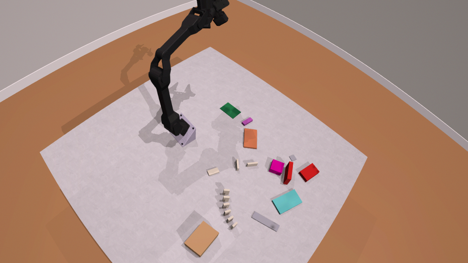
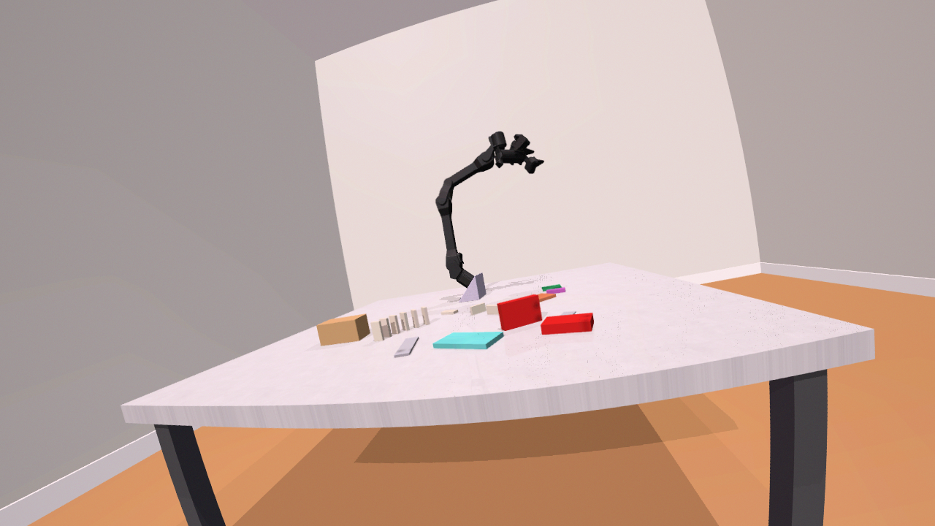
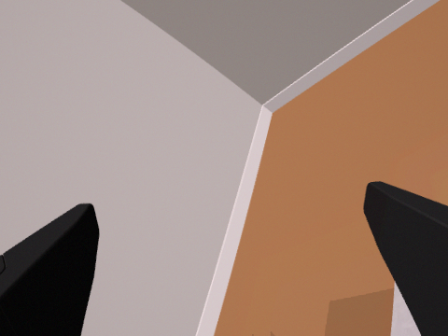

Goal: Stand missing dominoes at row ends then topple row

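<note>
Several cream dominoes stand upright in a slightly curved row, its near-base end domino point(image 1: 226, 191) point(image 2: 424, 315) and far end domino point(image 1: 234, 225) point(image 2: 376, 331) both standing. Three more cream dominoes are off the row: one domino point(image 1: 212, 171) point(image 2: 448, 312) lies flat, a second domino point(image 1: 237, 164) point(image 2: 478, 308) rests on a long edge, and a third domino point(image 1: 252, 164) also seems to rest on a long edge, partly hidden behind the red block in the exterior view. My gripper point(image 3: 234, 208) is open and empty, high above the table and far from all dominoes.
A tan box point(image 1: 201, 238) point(image 2: 342, 330) stands close beside the row's far end. A grey strip point(image 1: 265, 221), a cyan slab point(image 1: 287, 201), an upright red block point(image 1: 288, 172), a flat red block point(image 1: 308, 172), a magenta cube point(image 1: 276, 167) and an orange slab point(image 1: 250, 138) lie to the right.
</note>
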Robot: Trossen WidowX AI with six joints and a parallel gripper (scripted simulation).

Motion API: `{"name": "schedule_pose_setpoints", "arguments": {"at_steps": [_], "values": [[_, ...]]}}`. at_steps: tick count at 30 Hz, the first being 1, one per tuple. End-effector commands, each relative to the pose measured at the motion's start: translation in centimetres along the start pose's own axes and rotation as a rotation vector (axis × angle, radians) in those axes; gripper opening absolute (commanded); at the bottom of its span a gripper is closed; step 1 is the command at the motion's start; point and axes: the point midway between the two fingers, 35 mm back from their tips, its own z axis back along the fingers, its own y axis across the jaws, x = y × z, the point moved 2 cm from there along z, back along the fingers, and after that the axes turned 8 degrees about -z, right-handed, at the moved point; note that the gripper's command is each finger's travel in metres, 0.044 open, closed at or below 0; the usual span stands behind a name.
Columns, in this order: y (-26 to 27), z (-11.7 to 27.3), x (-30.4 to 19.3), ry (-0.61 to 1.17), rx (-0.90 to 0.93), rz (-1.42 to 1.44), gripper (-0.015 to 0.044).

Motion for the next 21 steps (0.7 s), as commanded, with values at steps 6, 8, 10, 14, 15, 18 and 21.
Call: {"name": "schedule_pose_setpoints", "arguments": {"at_steps": [6, 8, 10, 14, 15, 18, 21], "values": [[-2.4, 1.7, 2.5, -0.08, -0.079, 0.022, 0.044], [-4.1, 3.0, 4.1, -0.128, -0.136, 0.033, 0.044], [-5.9, 4.4, 5.6, -0.172, -0.197, 0.045, 0.044], [-10.8, 8.4, 8.9, -0.252, -0.338, 0.045, 0.044], [-12.0, 9.4, 9.6, -0.267, -0.375, 0.045, 0.044], [-15.7, 12.8, 11.2, -0.304, -0.488, 0.041, 0.044], [-19.4, 16.3, 12.2, -0.323, -0.607, 0.035, 0.044]]}}
